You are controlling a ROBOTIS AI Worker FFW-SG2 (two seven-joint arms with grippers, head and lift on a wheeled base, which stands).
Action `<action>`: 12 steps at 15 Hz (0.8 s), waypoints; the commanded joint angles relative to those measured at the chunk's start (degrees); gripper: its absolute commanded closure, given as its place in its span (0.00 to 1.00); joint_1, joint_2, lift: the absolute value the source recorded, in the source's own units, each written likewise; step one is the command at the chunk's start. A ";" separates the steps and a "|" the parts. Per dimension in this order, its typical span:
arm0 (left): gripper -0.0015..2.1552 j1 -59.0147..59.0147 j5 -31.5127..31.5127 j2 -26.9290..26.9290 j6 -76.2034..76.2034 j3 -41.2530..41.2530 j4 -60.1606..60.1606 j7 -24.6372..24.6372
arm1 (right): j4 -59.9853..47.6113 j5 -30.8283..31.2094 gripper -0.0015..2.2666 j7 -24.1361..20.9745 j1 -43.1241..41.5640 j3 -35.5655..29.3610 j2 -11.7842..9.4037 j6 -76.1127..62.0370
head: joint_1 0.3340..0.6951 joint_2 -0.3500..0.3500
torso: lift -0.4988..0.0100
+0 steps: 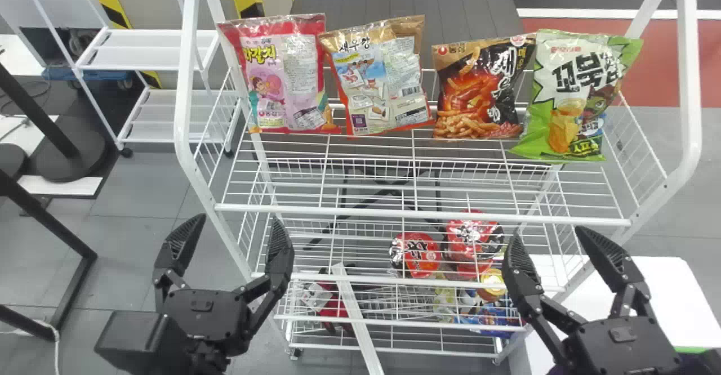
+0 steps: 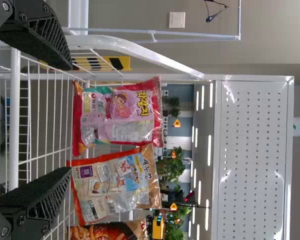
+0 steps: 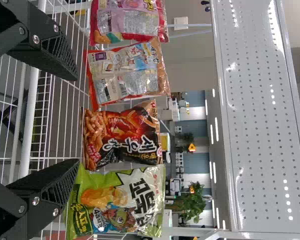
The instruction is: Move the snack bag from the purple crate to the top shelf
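Note:
Four snack bags stand in a row on the top shelf [image 1: 360, 213]: a pink bag [image 1: 287, 76], an orange-and-blue bag [image 1: 380, 79], a black-and-brown bag [image 1: 479, 90] and a green bag [image 1: 574, 96] at the right end. My left gripper [image 1: 234, 223] is open before the rack's left front; my right gripper [image 1: 547, 237], also open, is before its right front. Something purple [image 1: 694, 361], perhaps the crate, is mostly hidden at the lower right. Beyond the open left gripper [image 2: 70, 119] is the pink bag [image 2: 117, 117]; beyond the open right gripper [image 3: 77, 120], the black-and-brown bag [image 3: 122, 135].
Lower wire shelves hold red-lidded cups [image 1: 417, 254] and other packets. White rack posts [image 1: 186, 82] rise at both sides. A white table [image 1: 670, 285] stands at the right, partly behind the right gripper. A perforated white panel [image 3: 260, 110] is above the top shelf.

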 commanded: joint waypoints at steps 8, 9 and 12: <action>0.05 0.01 0.18 -0.04 -0.18 -0.04 -0.09 -0.27 | -0.53 -0.07 0.13 -0.09 0.18 -0.13 -0.04 -0.03 | 1.00 0.53 | 0.98; 0.05 0.01 0.18 -0.04 -0.18 -0.04 -0.09 -0.27 | -0.53 -0.07 0.13 -0.09 0.26 -0.13 -0.04 -0.03 | 1.00 0.53 | 0.98; 0.05 0.01 0.18 -0.04 -0.18 -0.04 -0.09 -0.27 | -0.97 0.02 0.13 -0.09 0.53 -0.40 -0.04 -0.03 | 1.00 0.53 | 0.98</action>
